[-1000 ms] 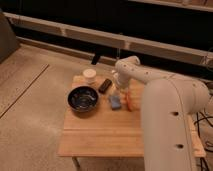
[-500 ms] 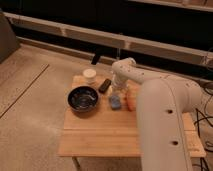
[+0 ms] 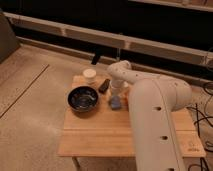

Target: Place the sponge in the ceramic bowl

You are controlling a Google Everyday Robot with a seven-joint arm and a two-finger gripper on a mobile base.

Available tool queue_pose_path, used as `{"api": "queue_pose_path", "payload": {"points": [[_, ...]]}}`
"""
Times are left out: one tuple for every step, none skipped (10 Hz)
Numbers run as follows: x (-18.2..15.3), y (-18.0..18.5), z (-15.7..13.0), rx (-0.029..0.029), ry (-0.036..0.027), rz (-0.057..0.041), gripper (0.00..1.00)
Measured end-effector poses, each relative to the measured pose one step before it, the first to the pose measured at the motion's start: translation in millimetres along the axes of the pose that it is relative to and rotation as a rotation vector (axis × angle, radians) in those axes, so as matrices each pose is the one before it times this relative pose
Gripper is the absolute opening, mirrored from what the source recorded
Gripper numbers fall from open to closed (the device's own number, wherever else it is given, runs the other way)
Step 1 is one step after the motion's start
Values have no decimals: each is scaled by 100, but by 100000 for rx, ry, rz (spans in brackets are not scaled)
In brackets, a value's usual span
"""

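The blue-grey sponge (image 3: 115, 103) lies on the wooden table (image 3: 100, 132), just right of the ceramic bowl (image 3: 83, 98). The bowl is dark and glossy and stands on the table's left part with nothing visible inside. My white arm reaches in from the lower right and bends down over the sponge. The gripper (image 3: 116, 93) points down directly above the sponge, touching it or nearly so.
A small white cup (image 3: 89, 75) stands at the table's back left. A small black rectangular object (image 3: 104, 85) lies between the cup and the gripper. An orange object (image 3: 125, 100) peeks out right of the sponge. Dark railings run behind the table.
The arm's wrist has shifted slightly to the left above the sponge. Sponge and bowl have stayed in place.
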State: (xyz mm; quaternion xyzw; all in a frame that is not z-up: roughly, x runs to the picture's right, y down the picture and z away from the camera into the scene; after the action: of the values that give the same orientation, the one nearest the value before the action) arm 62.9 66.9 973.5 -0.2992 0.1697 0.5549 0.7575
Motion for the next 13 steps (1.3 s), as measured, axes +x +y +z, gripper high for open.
{"api": "queue_pose_path", "payload": {"points": [[-149,-274,17,-247,-327,-702,37],[-249,-61,-49,32,-717,-601,27],[-306,-96,-129,386,-1043,-538,15],[-254,22,-276,595,-877,-548,7],[-331,-214,-635,1264,-1676,-256,1],[-523,-476,-1372,2409,-3153,76,0],[-470,-225,-1125,1811,-2549,-384,0],[-808,-177,-2032,2251,-4411,-566,0],[-826,11,-1931,1962,-4291,-1303,0],[-800,208,-1631,1308,-3538,-1459,0],[-772,515,-1322,802,-2848,-1697,0],[-849,818,-1225,501,-2662,-2085,0],[-1079,1177,-1333,616,-2836,-2980,0]]}}
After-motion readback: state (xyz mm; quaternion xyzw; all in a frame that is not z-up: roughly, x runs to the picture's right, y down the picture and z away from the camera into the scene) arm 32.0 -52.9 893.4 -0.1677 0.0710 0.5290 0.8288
